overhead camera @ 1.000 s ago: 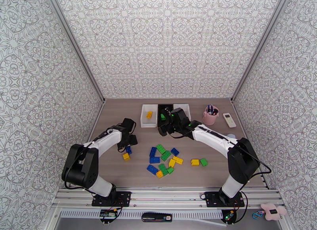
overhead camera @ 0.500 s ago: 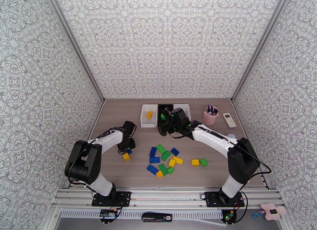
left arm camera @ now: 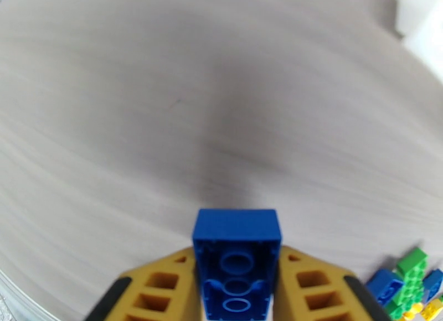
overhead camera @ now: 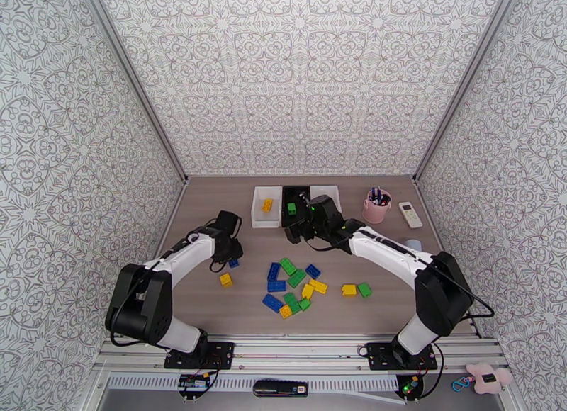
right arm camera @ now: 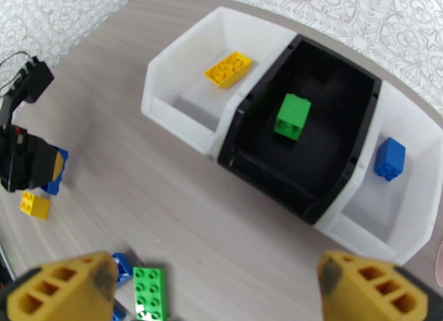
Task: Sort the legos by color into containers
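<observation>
My left gripper (overhead camera: pixel 231 256) is shut on a blue lego (left arm camera: pixel 236 244), held a little above the table at the left. A yellow lego (overhead camera: pixel 225 279) lies just in front of it. The white bin (right arm camera: pixel 194 89) holds a yellow lego (right arm camera: pixel 228 69). Beside it, the black bin (right arm camera: pixel 332 89) holds a green lego (right arm camera: pixel 292 115), and the other white bin (right arm camera: pixel 382 217) holds a blue lego (right arm camera: pixel 390 158). My right gripper (right arm camera: pixel 216 283) hangs open and empty in front of the bins. Several yellow, green and blue legos (overhead camera: pixel 292 288) lie mid-table.
A pink cup with pens (overhead camera: pixel 375 207) and a white remote (overhead camera: pixel 410 214) stand at the back right. A yellow lego (overhead camera: pixel 349 289) and a green lego (overhead camera: pixel 364 289) lie apart, right of the pile. Patterned walls close in three sides.
My left gripper closed on the blue lego beside the yellow one and drew it slightly back and away. My right arm shifted only a little.
</observation>
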